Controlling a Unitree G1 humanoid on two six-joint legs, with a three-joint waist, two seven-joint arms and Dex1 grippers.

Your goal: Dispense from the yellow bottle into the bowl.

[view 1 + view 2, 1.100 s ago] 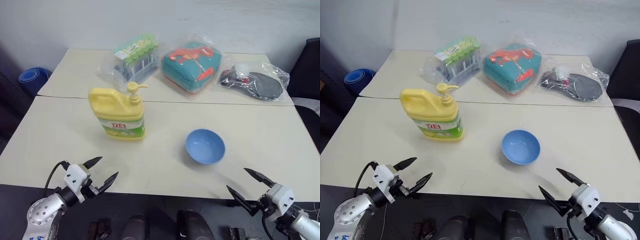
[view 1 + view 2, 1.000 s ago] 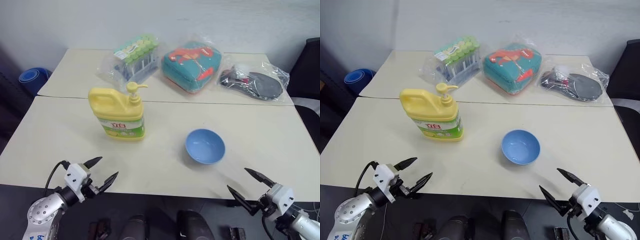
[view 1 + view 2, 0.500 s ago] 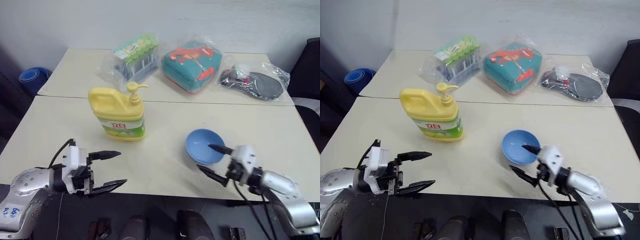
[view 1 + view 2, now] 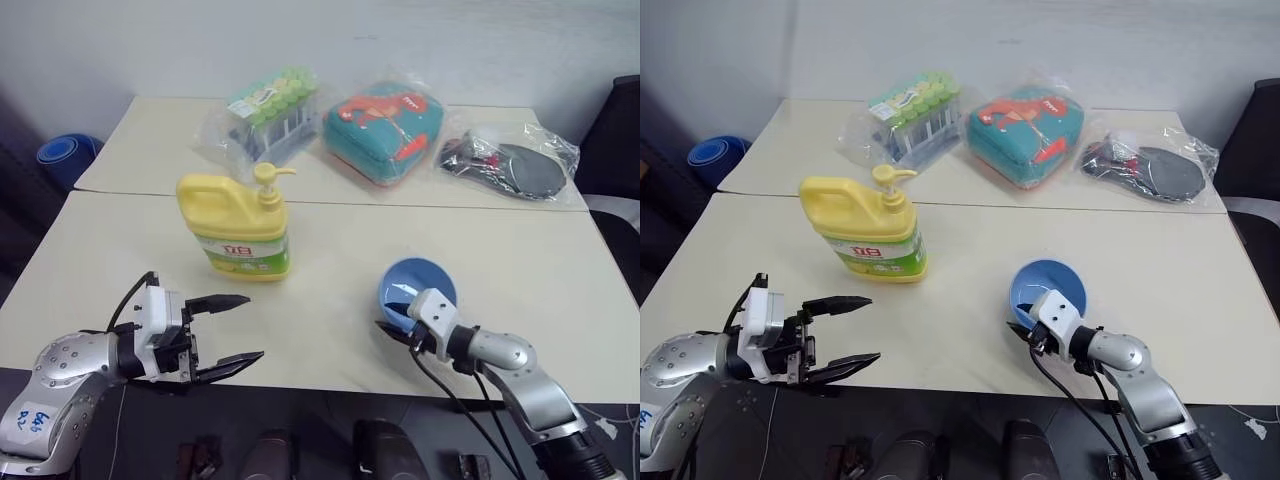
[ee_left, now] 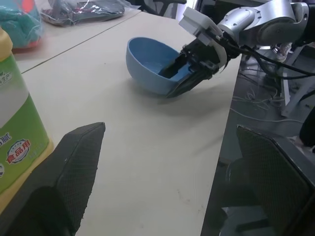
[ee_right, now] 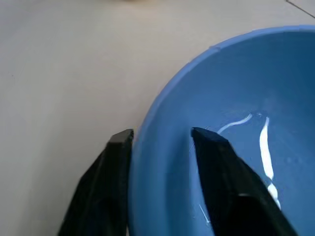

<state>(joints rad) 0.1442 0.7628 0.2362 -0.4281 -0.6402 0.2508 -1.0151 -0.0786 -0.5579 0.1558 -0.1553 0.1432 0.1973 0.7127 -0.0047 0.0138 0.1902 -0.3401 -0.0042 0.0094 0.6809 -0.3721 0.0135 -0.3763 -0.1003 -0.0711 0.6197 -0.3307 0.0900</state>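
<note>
- The bowl (image 4: pixel 418 291), right of the yellow bottle (image 4: pixel 237 229), has been reached and its near rim is being clamped by the right gripper (image 6: pixel 161 137).
- The left gripper (image 4: pixel 227 329) is kept spread, empty, short of the bottle; pumping is judged pending.

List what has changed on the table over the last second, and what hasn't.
The right gripper swung in from the table's near edge to the bowl and is closing over its near rim, one finger inside, one outside. The left gripper rose and turned toward the table, open. The yellow bottle and the bagged items behind stayed put.
</note>
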